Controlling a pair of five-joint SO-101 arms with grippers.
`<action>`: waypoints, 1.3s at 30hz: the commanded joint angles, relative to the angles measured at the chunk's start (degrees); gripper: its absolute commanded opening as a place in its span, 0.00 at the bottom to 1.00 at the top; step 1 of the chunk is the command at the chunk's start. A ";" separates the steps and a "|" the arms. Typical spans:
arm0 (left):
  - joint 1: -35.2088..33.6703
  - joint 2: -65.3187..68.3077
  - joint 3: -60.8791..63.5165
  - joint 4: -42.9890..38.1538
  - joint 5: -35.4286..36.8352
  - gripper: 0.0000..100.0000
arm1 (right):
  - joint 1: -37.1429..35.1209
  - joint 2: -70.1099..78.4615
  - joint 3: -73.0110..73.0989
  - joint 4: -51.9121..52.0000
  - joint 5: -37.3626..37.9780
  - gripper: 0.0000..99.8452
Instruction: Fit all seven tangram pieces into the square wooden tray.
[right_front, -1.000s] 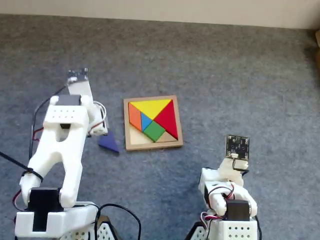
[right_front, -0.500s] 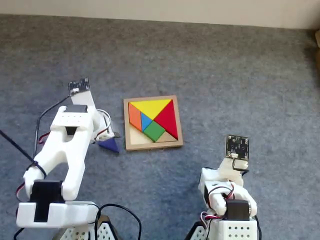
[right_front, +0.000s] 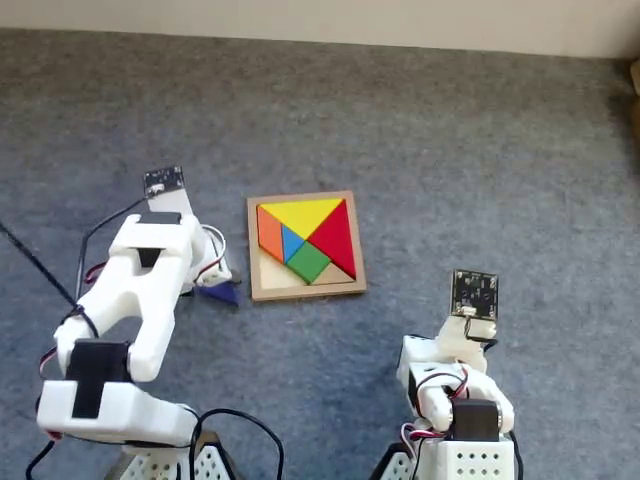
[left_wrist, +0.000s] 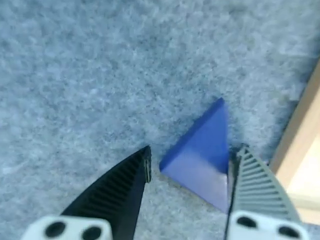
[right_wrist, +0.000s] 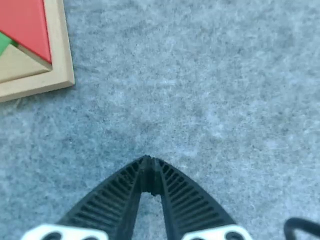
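My high camera is fixed above the table (right_front: 450, 130), looking down from far enough off to take in the whole work area, with the wooden tray (right_front: 251, 250) mid-frame. The left wrist cam sits very near the surface and looks down past the left gripper (left_wrist: 193, 152) at the blue triangle (left_wrist: 200, 145). The right wrist cam is just as close and looks past the right gripper (right_wrist: 149, 162) onto the table. All three views share the tray rim. High and left wrist share the triangle.
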 joint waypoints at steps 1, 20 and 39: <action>1.71 2.77 -3.91 1.85 0.09 0.23 | 0.57 -0.75 8.22 0.40 -0.53 0.01; 1.71 -1.71 -9.63 10.20 -0.09 0.05 | 0.57 -0.75 8.22 0.40 -0.53 0.01; 16.75 -13.67 -9.63 13.19 0.79 0.06 | 0.57 -0.75 8.22 0.40 -0.53 0.01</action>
